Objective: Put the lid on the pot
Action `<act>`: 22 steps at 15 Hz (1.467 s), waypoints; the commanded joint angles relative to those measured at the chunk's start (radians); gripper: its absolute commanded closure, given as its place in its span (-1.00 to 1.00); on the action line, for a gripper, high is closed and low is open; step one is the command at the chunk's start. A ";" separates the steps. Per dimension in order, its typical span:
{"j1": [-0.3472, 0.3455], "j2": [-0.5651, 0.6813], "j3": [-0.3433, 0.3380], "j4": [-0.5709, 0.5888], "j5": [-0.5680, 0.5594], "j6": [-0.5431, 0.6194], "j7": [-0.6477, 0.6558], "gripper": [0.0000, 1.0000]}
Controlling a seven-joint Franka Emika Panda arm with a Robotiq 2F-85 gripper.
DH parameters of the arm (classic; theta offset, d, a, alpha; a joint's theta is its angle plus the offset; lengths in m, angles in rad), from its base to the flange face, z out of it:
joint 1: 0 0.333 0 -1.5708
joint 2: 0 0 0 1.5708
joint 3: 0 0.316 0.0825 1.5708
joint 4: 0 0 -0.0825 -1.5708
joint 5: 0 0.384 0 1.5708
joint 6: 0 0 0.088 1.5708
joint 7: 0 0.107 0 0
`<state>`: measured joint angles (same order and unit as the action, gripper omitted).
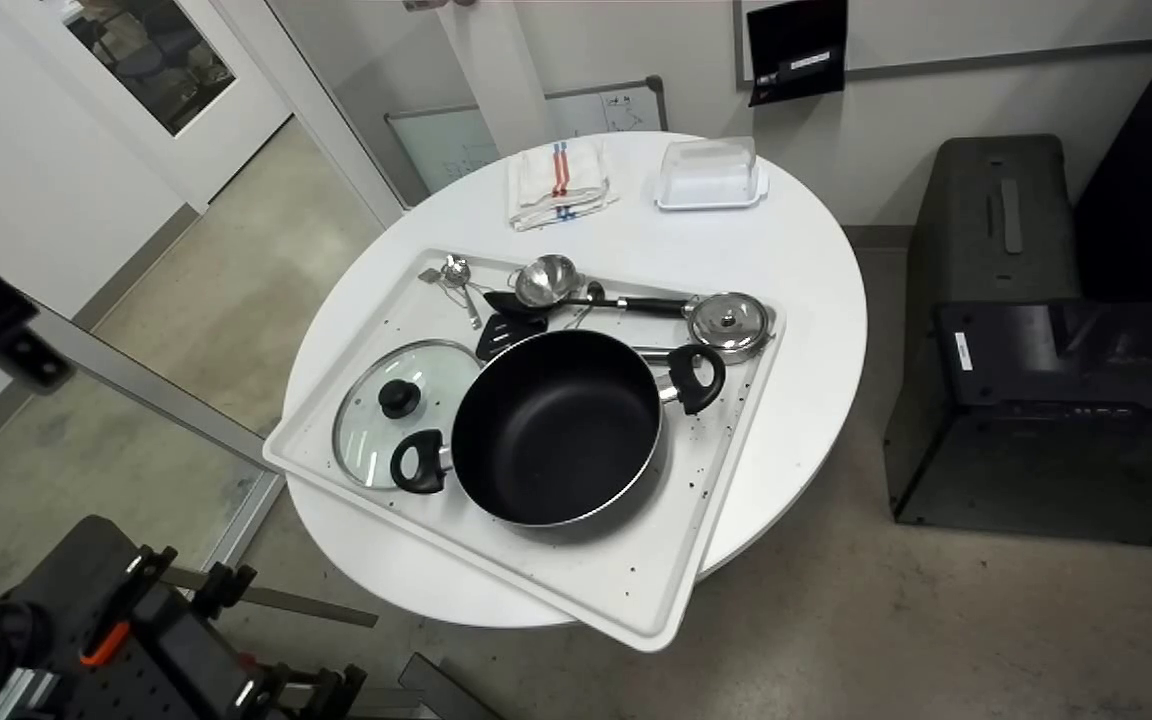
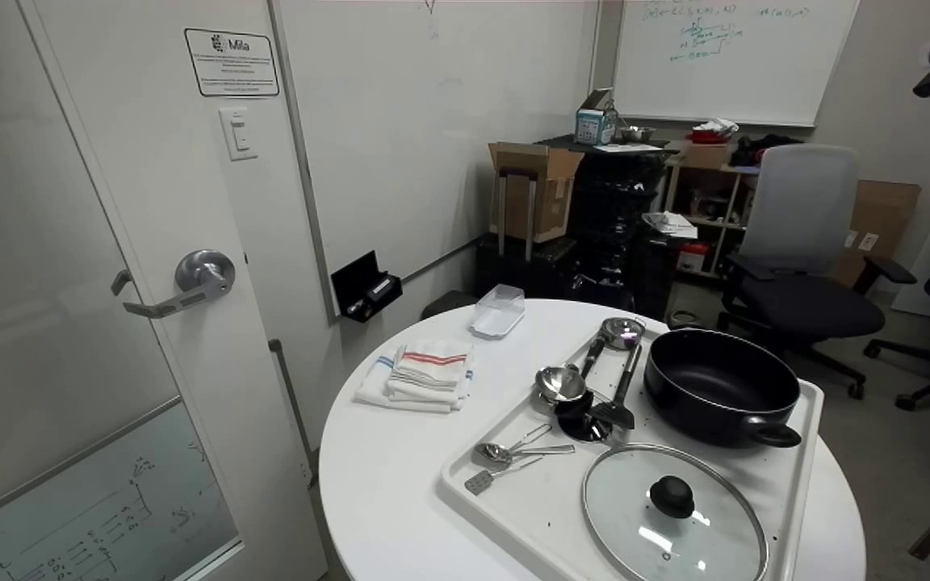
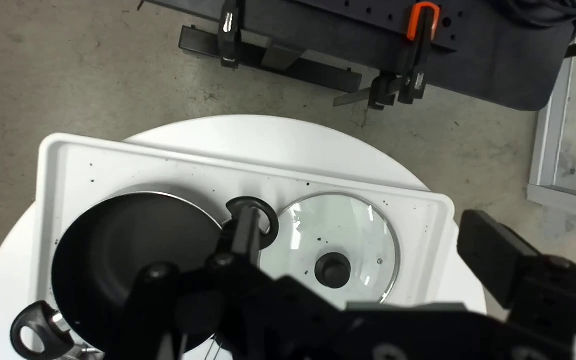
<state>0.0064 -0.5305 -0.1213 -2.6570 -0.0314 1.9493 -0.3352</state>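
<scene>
Cookware crowds a white tray (image 1: pixel 626 590) on a round table (image 1: pixel 816 300) in an exterior view. A wide black pot (image 1: pixel 556 430) stands upright near the center of the frame, its dark inside showing, its handles pointing lower left and upper right. The glass lid (image 1: pixel 400 400) lies flat on the tray just left of the pot, black knob up, one pot handle overlapping its edge from this angle. Metal utensils (image 1: pixel 455 268) and a small silver pan (image 1: pixel 731 325) lie beyond; folded towels (image 1: pixel 556 190) and a clear-topped box (image 1: pixel 708 175) rest toward the top of the tabletop.

In an exterior view taking in an office chair (image 2: pixel 800 242) at upper right and a door handle (image 2: pixel 208 278) at left, the pot stands at right and the lid lies nearer the camera at lower right. A black spatula (image 2: pixel 617 413) rests left of the pot.

In the wrist view, the gripper (image 3: pixel 368 239) has its fingers (image 3: pixel 490 255) spread wide and holds nothing, its body a blurred dark mass along the bottom. The lid shows between the fingertips, right of center; the pot fills the lower left, partly hidden. At upper right, a black-and-orange clamp (image 3: pixel 420 65) sits on a dark platform (image 3: pixel 493 65).
</scene>
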 commanded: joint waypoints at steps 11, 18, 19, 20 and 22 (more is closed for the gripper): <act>0.107 0.451 0.188 -0.039 -0.021 0.598 0.151 -1.00; 0.115 0.726 0.212 0.080 -0.156 0.767 0.323 -1.00; 0.121 0.763 0.203 0.103 -0.181 0.790 0.345 -1.00; 0.130 0.799 0.191 0.123 -0.210 0.819 0.374 -1.00; 0.151 0.865 0.169 0.167 -0.239 0.851 0.406 -1.00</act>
<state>0.1216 0.2188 0.0852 -2.5719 -0.2118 2.7457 0.0031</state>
